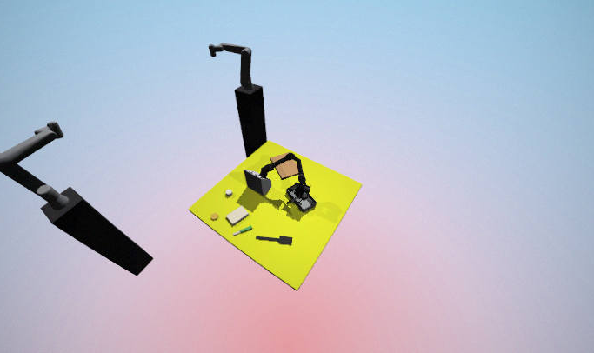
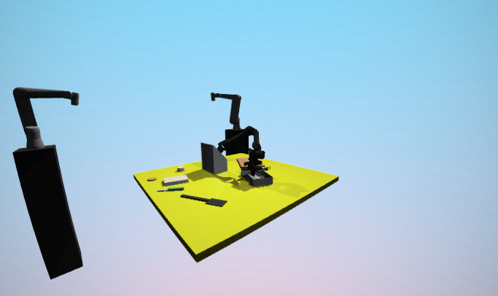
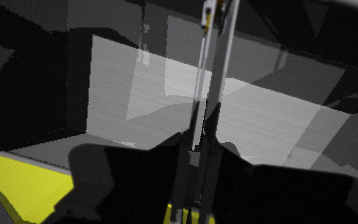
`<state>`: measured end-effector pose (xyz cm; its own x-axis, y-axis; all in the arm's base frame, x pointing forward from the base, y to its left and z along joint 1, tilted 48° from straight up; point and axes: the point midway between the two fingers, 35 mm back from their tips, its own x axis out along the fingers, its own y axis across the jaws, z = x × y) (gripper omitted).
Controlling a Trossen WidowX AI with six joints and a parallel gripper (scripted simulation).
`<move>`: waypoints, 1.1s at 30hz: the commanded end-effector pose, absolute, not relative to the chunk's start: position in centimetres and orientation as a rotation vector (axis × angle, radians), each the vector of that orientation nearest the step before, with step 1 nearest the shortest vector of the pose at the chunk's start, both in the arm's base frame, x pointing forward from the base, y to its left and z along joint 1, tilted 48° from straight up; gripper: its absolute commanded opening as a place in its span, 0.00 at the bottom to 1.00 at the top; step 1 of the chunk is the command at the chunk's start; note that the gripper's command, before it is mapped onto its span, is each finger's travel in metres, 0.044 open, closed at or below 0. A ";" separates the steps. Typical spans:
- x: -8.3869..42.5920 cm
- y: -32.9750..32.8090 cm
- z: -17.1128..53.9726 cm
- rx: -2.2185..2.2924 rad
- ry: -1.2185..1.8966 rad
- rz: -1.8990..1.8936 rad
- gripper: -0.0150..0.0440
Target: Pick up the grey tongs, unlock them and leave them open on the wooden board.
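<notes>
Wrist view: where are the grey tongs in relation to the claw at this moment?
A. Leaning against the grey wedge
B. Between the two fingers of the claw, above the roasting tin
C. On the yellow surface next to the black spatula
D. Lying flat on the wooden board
B: the tongs run between the dark fingers of the claw, which is shut on them over the roasting tin.
</notes>
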<state>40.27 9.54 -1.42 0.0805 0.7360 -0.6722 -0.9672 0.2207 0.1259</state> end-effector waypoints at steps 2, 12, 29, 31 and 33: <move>40.3 9.5 -1.4 -0.402 0.708 1.324 0.32; 40.3 9.3 -1.2 -0.403 0.709 1.324 0.01; 39.2 -0.2 7.3 -0.401 0.717 1.322 0.00; 39.2 -0.2 7.3 -0.401 0.717 1.322 0.00; 39.2 -0.2 7.3 -0.401 0.717 1.322 0.00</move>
